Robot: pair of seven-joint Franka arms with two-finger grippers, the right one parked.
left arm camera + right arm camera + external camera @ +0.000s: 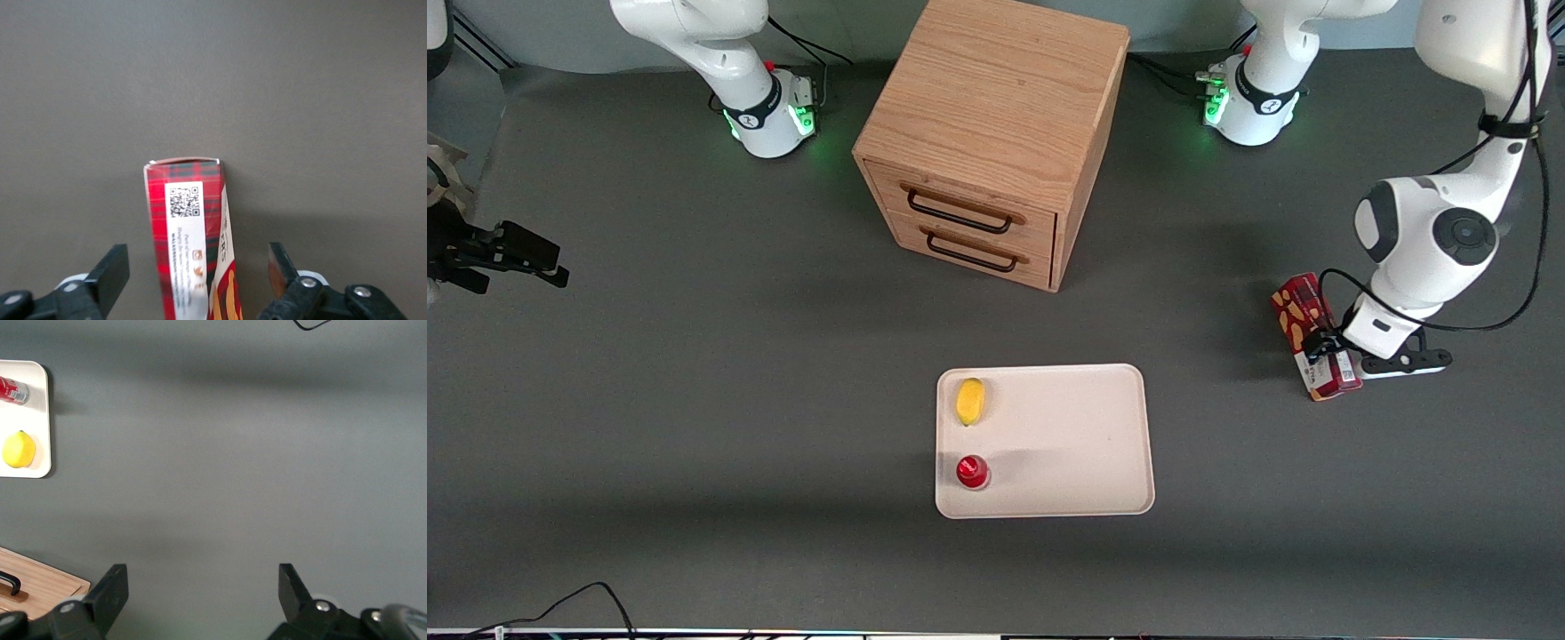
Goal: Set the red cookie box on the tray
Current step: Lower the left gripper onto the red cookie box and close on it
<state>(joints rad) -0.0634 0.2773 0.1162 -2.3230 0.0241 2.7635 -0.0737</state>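
Front view: the box (1305,325) lies on the dark table (694,400) toward the working arm's end, well apart from the tray (1067,444). The gripper (1323,348) is down over the end of the box nearer the camera. The tray sits in front of the wooden cabinet (996,133), nearer the camera than it. On the tray, along the edge toward the parked arm, lie a lemon (970,401) and a small red-capped object (972,472), the lemon farther from the camera.

Left wrist view: the box (193,233) lies between the two fingers (107,277) of the gripper (197,277). The jaws are spread, with a gap showing on each side of the box, so neither touches it. A white label with a QR code shows on the box's plaid face.

Right wrist view: a corner of the tray (41,420) with the lemon (19,449) and the red-capped object (12,390), and a corner of the cabinet (40,583).
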